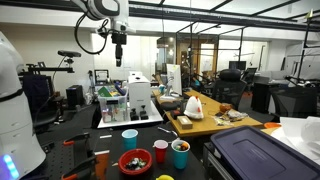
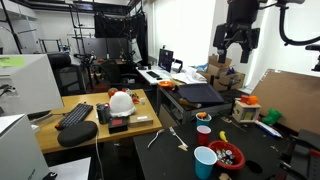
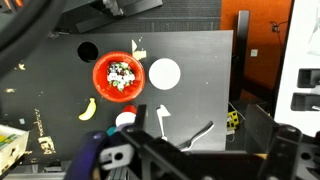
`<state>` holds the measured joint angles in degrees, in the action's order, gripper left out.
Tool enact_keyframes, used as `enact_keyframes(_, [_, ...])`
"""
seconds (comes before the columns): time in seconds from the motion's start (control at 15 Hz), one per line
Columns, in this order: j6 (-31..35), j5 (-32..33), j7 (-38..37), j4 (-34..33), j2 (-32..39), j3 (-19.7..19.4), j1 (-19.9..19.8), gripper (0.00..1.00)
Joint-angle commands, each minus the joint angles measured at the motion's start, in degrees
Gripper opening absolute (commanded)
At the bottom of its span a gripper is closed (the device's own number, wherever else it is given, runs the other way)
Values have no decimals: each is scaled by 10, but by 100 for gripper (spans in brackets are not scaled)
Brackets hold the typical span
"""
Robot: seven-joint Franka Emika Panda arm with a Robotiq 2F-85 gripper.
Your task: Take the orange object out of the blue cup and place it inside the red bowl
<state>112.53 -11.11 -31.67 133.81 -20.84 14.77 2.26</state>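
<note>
Tool [image 2: 237, 48] hangs high over the table [image 1: 95, 140], almost straight above the red bowl [image 1: 134, 161], with jaws wide apart and nothing between them. I judge that this height keeps it clear of all the cups while the target is chosen. The blue cup [image 1: 180, 155] stands near the red bowl, with a small red cup [image 1: 160, 150] between them, and the orange object [image 1: 180, 144] sits at the blue cup's mouth, probably easy to pinch from above.
</note>
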Motion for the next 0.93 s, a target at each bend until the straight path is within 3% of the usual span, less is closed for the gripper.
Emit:
enact_keyframes(0.0, [38, 1, 3, -34, 70, -20, 2, 100])
enact_keyframes(0.4, [128, 43, 2, -51, 159, -51, 0, 100])
enact_keyframes(0.87, [179, 83, -4, -94, 242, -102, -5, 100])
